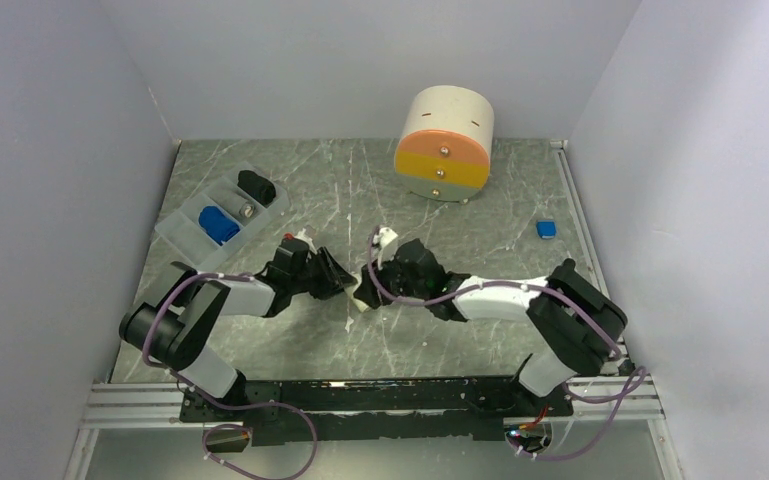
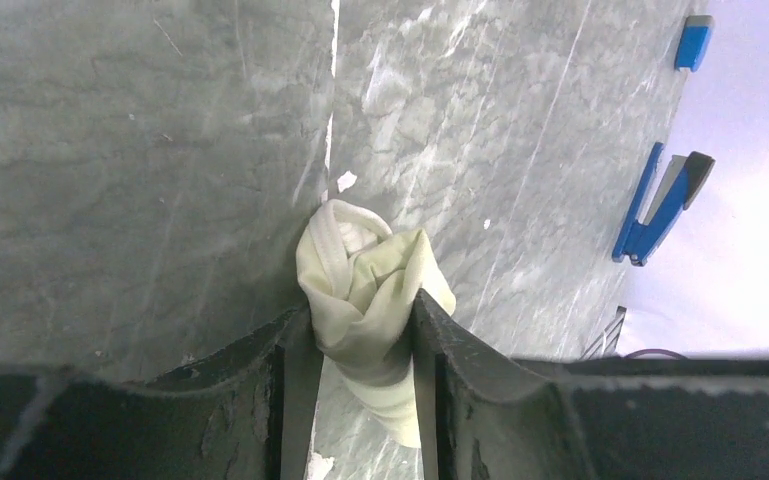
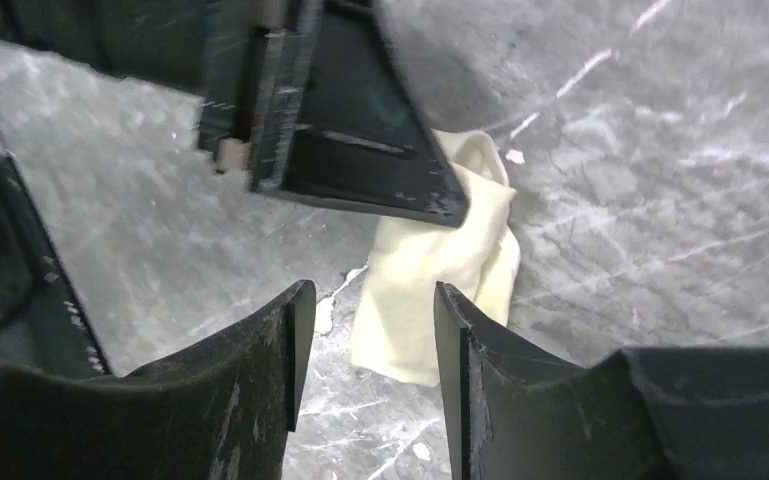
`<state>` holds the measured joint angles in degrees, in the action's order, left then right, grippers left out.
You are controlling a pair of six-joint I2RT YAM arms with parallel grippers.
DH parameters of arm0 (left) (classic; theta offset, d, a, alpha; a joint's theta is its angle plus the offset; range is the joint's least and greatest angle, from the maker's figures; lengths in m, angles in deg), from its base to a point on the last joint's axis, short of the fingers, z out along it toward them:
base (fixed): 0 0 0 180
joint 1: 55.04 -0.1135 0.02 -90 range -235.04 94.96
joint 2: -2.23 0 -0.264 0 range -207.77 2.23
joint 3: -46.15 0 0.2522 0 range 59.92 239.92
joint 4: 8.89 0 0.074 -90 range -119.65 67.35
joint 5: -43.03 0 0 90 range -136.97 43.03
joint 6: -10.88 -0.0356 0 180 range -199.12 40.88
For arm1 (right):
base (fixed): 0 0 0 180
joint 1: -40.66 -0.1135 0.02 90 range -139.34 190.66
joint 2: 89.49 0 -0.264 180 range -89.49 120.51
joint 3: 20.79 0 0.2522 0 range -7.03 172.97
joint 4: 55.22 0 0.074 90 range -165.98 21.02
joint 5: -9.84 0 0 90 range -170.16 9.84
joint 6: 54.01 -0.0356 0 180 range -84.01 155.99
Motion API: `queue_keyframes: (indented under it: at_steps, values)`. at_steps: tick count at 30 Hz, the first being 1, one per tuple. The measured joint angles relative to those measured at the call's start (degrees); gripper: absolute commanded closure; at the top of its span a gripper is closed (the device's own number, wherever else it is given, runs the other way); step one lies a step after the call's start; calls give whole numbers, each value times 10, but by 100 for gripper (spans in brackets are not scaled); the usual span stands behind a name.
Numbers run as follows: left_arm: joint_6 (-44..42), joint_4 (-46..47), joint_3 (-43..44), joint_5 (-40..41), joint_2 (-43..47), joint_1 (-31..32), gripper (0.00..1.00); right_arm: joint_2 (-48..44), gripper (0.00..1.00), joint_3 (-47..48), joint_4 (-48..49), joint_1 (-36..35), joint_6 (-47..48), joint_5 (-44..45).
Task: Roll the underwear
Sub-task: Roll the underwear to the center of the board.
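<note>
The pale cream underwear [image 2: 365, 275] lies bunched into a rough roll on the marble table, mid-front in the top view [image 1: 363, 294]. My left gripper [image 2: 360, 312] is shut on it, with both black fingers pressed against its sides. From the opposite side my right gripper [image 3: 370, 292] stands open, and the near end of the cream underwear [image 3: 430, 285] lies just beyond its tips without being pinched. In the top view the left gripper [image 1: 332, 275] and right gripper [image 1: 375, 275] meet tip to tip over the cloth. The royal blue underwear [image 1: 218, 224] sits rolled in a tray compartment.
A clear divided tray [image 1: 182, 232] at the back left also holds a black rolled bundle [image 1: 257, 186]. A round drawer unit [image 1: 445, 145] stands at the back. A small blue object [image 1: 546, 229] lies by the right wall.
</note>
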<state>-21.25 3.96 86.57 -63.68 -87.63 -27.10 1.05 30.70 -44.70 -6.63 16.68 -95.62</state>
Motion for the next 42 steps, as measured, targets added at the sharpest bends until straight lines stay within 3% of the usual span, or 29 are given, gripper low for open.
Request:
queue_keyframes:
  at_steps: [4,12,19,28,32,35,38,42]
  values:
    - [-4,-23,12,2,0,1,57,-30,49,12,-48,-73,98,112]
    - [-15,-41,23,1,-2,1,57,16,49,27,-86,-136,171,262]
    - [-30,-63,45,1,-12,1,57,22,47,31,-84,-148,158,317]
    - [-32,-64,46,1,-12,1,57,0,45,48,-86,-151,134,312]
    - [-32,-64,46,1,-12,1,57,40,56,68,-85,-158,127,323]
    - [-32,-65,46,1,-12,1,55,75,76,73,-86,-160,128,330]
    - [-32,-65,47,0,-12,1,45,80,91,73,-80,-160,126,335]
    - [-29,-58,49,-12,-10,1,32,74,97,66,-67,-142,107,295]
